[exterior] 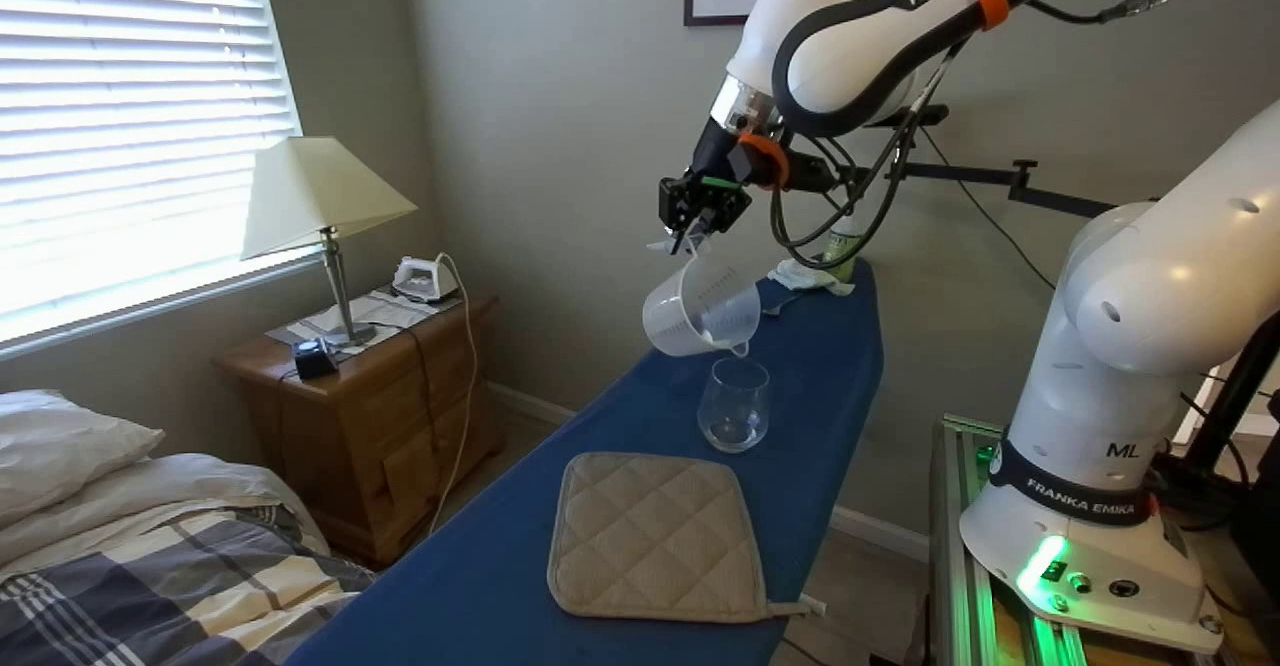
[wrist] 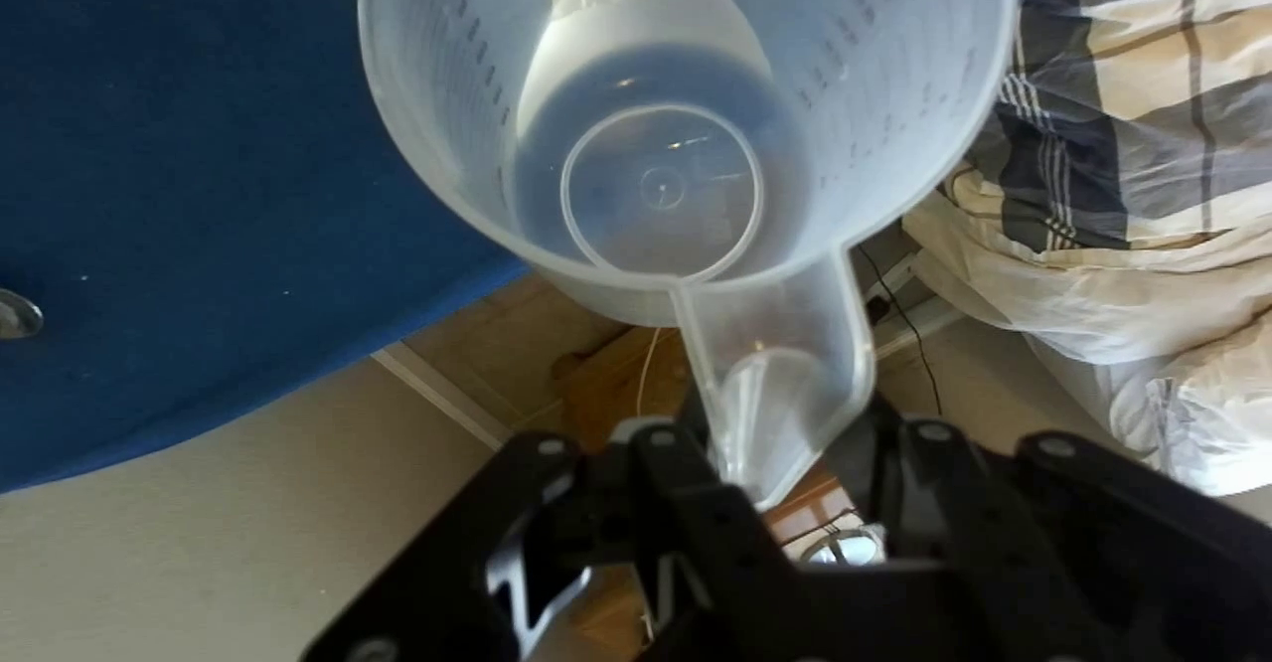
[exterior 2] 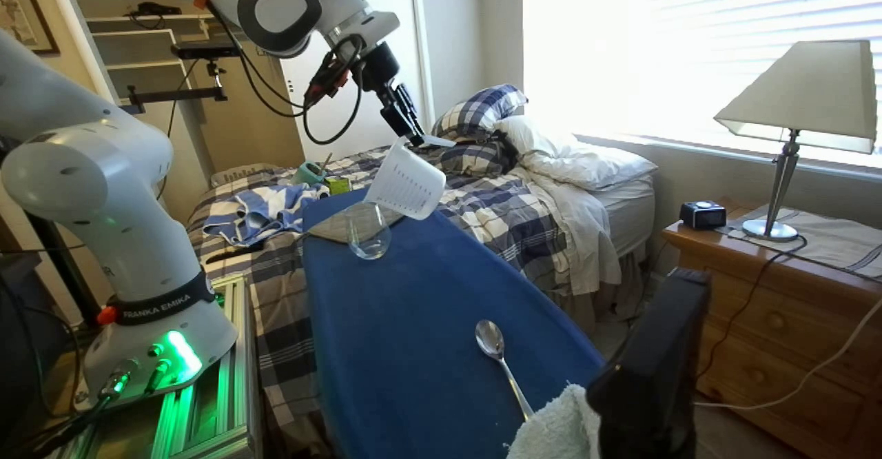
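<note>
indoors, a blue ironing board runs beside a plaid bed; the robot base reads "franka emika"; the gripper clasps a tilted measuring jug by its handle.

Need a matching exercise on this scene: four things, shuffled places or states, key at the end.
1. measuring jug
2. stemless glass
3. pot holder
4. clothes iron

A. on the wooden nightstand
B. beige and quilted, lying flat
C. tilted, held in the tool
D. upright on the blue ironing board

Pairs: 1-C, 2-D, 3-B, 4-A
</note>
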Tool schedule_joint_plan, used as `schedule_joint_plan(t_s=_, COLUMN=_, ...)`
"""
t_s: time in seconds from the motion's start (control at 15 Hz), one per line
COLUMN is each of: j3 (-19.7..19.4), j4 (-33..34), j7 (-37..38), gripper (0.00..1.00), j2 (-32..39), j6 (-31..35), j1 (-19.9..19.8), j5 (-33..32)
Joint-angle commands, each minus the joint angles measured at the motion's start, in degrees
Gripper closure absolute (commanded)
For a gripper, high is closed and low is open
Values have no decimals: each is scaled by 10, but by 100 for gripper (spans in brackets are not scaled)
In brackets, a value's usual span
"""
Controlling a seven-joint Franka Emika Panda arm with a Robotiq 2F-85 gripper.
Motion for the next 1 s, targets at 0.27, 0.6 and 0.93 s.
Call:
schedule_joint_plan(t_s=0.27, j3=12, j4=-10, j7=4, gripper=93, j2=-21, j6=32, j1=-4, j5=-8)
schedule_joint_plan(t_s=0.6, j3=29, j4=-9, j7=5, gripper=93, j2=-17, j6=62, j1=-4, j5=-10)
schedule_joint_plan(t_s=0.93, j3=41, j4=-9, j7=3, gripper=93, j2=-17, j6=69, j1=-2, j5=-11)
